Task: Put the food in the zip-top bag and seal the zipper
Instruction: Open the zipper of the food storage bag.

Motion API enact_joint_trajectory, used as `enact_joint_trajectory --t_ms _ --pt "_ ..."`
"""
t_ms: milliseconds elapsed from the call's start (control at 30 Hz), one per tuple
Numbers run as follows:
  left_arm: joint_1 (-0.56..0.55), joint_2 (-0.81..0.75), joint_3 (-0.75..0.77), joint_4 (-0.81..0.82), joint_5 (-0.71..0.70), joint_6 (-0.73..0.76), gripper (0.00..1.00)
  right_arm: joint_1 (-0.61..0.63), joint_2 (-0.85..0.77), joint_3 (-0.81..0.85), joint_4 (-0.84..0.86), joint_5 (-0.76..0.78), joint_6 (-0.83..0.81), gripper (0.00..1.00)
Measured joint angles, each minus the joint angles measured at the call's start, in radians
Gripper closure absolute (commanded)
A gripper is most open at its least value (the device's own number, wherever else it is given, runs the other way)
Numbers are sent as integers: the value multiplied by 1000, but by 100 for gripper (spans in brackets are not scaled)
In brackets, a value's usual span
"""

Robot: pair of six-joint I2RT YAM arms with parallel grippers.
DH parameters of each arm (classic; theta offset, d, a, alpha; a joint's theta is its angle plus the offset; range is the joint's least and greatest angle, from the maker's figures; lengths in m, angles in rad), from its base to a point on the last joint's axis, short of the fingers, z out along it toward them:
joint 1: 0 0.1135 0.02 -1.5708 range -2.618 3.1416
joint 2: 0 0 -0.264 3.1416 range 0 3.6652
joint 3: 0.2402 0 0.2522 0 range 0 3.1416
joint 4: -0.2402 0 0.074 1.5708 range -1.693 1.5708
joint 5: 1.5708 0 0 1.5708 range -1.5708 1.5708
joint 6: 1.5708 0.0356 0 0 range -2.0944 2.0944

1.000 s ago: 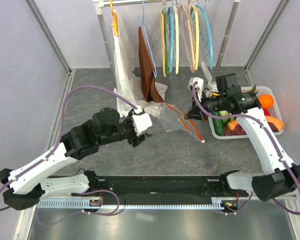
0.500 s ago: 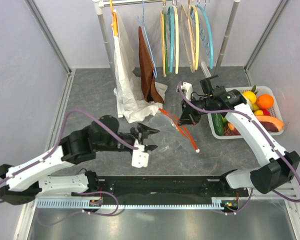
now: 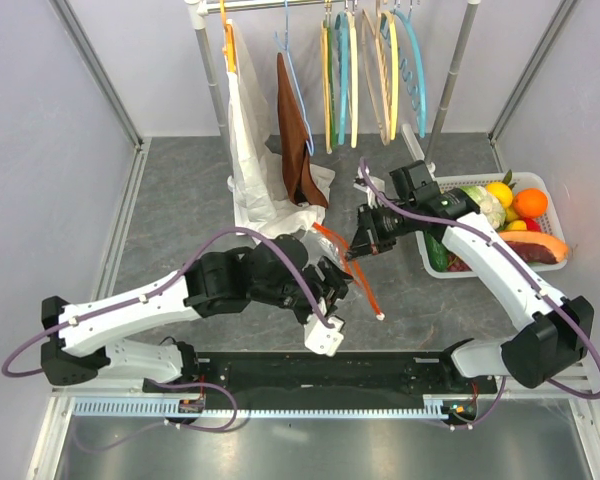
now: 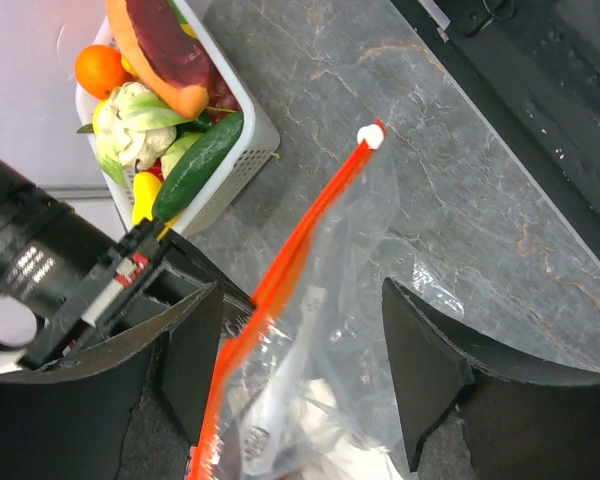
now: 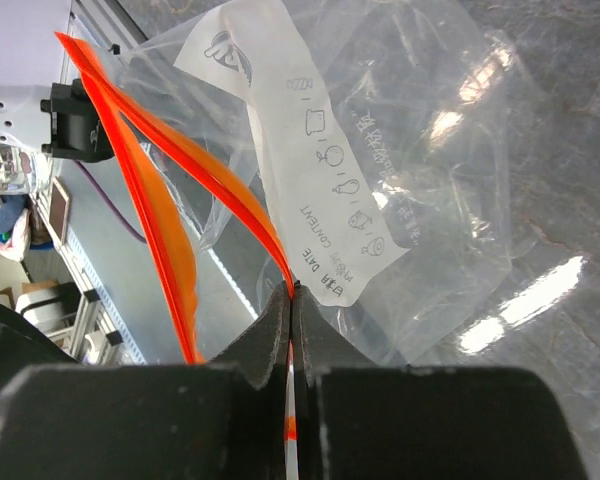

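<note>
One clear crinkly plastic zip-top bag seen mid-table between two grippers. One orange-red zipper strip pinched by clenched right gripper, arm bent leftward. Left gripper spread wide around bag film. One round orange, one dark green cucumber and one yellow fruit kept in white slatted basket, far right.

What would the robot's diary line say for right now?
right gripper: shut on orange-red plastic zipper strip | left gripper: open around clear crinkly plastic bag | toy food: in white slatted plastic basket
</note>
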Motion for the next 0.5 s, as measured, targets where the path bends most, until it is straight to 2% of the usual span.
enact_joint_trajectory --t_ms 133,300,500 --pt "0 47 44 -29 -7 26 27 36 0 0 8 16 37 100" --pt "0 103 84 -74 -19 47 35 50 0 0 11 16 69 100" --pt "-1 143 89 -119 -58 78 34 51 0 0 17 5 104 100"
